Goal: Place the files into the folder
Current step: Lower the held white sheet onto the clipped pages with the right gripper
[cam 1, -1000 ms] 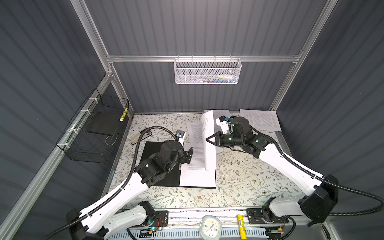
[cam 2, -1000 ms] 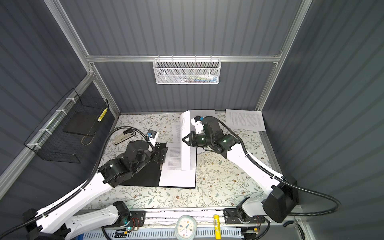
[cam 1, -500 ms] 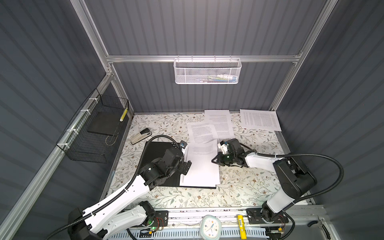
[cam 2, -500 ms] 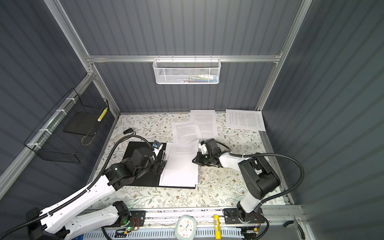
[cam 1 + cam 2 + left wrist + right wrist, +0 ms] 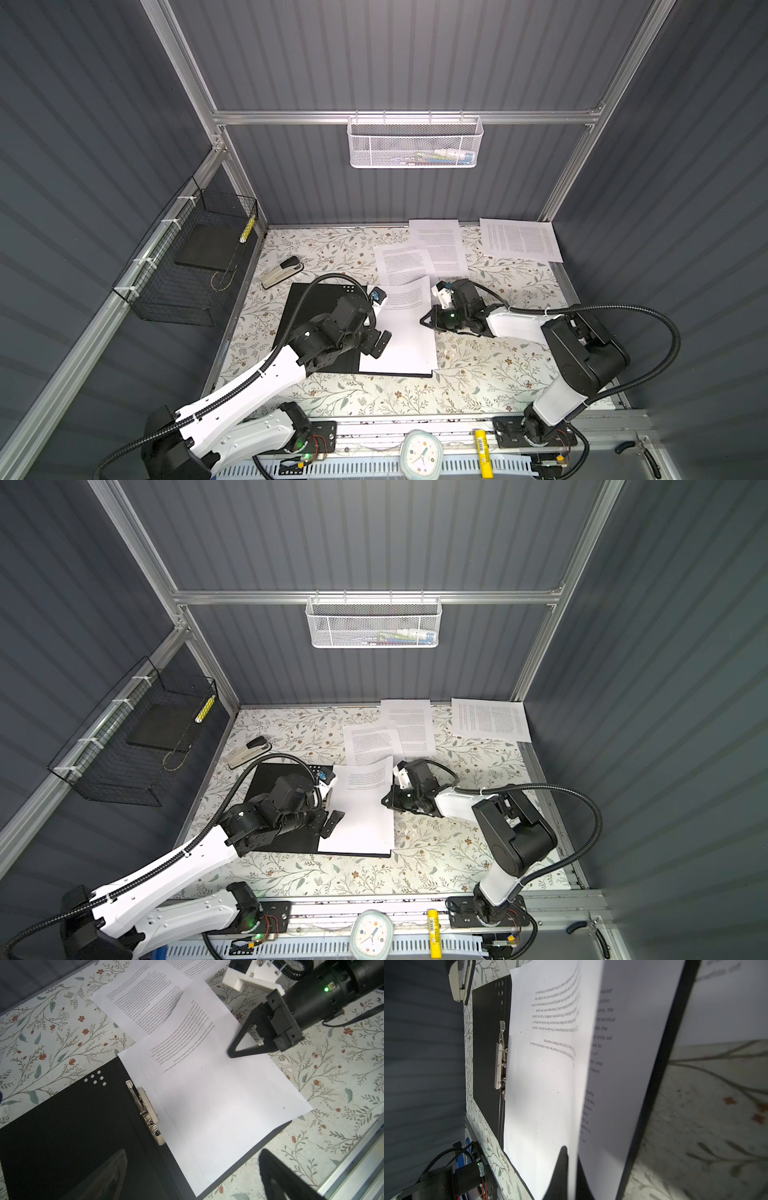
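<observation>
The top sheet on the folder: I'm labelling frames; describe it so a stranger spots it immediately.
On the floral table, find the open black folder. The top sheet lies on it beside the metal clip. Unlike the sheets behind, its edge is pinched by the right gripper.

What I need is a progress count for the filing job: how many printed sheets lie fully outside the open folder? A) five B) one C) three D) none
C: outside the folder there are a far-right sheet, a back sheet and a middle sheet; the filed sheets cover the folder's right half.
</observation>
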You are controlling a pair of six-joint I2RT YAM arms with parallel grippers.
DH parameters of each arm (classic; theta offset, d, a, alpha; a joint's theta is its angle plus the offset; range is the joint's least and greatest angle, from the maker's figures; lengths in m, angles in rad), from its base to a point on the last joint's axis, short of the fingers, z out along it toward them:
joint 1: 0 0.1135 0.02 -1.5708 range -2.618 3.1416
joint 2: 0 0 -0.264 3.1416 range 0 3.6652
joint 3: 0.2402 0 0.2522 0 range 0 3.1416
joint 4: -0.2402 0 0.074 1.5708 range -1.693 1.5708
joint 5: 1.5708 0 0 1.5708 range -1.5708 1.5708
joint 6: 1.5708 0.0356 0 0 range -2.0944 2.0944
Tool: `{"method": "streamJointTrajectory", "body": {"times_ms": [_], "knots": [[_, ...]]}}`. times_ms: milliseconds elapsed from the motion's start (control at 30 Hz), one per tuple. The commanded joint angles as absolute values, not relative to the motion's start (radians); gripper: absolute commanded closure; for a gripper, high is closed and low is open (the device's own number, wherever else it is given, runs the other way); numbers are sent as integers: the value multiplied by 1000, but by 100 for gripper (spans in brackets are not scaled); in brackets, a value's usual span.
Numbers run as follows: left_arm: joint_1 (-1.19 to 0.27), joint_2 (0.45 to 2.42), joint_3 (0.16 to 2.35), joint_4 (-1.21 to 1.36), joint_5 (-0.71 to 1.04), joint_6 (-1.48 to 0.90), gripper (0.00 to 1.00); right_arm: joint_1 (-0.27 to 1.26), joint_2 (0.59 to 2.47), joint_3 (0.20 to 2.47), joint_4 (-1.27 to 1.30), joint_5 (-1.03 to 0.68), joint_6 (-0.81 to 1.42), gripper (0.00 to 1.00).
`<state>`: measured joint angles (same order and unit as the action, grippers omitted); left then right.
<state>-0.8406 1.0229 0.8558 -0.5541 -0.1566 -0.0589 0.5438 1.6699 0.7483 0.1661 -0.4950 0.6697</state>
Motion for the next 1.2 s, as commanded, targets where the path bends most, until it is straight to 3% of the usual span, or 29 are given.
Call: {"method": "streamJointTrajectory", "body": {"times_ms": [0, 1167], "knots": [[-839, 1014, 878, -558, -130, -43, 0, 557, 1701, 774, 175, -482, 679, 100], [-839, 1067, 895, -578, -78, -38, 0, 593, 1770, 821, 190, -466, 726, 100]]}}
